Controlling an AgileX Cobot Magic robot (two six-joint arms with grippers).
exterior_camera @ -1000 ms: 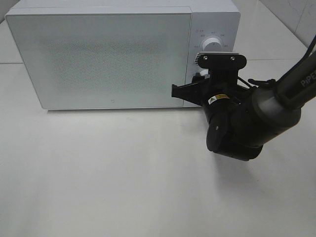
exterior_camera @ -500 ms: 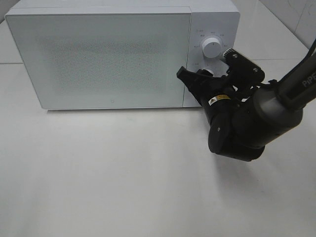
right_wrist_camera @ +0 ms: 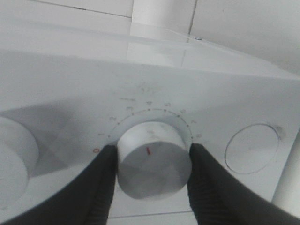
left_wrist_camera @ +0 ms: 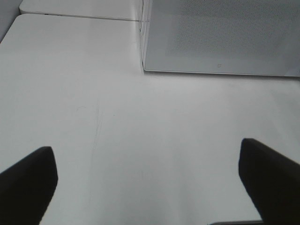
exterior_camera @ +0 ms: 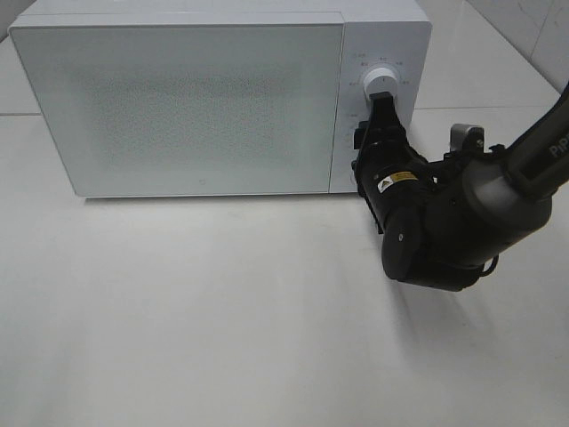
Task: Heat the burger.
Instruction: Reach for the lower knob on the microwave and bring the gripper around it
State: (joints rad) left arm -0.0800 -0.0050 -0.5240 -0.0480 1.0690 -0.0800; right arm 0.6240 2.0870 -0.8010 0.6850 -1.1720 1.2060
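The microwave (exterior_camera: 382, 36) has a smooth white casing with a soft sheen. Its door (exterior_camera: 178, 98) is a glossy pane with a fine speckled pattern. The knob (right_wrist_camera: 154, 168) looks like smooth white plastic with 1 red mark. The right gripper (right_wrist_camera: 152, 154) has matt black jaws. The surface (exterior_camera: 222, 311) is matt white and faintly scratched.

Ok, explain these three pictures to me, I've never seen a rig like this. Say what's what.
It is a two-armed robot at a white table. The overhead picture shows a microwave, door shut, and the right arm. The other two pictures come from cameras on the wrists. The right gripper is closed on the microwave's lower dial. The left gripper hangs open and empty above the table. No burger is visible.
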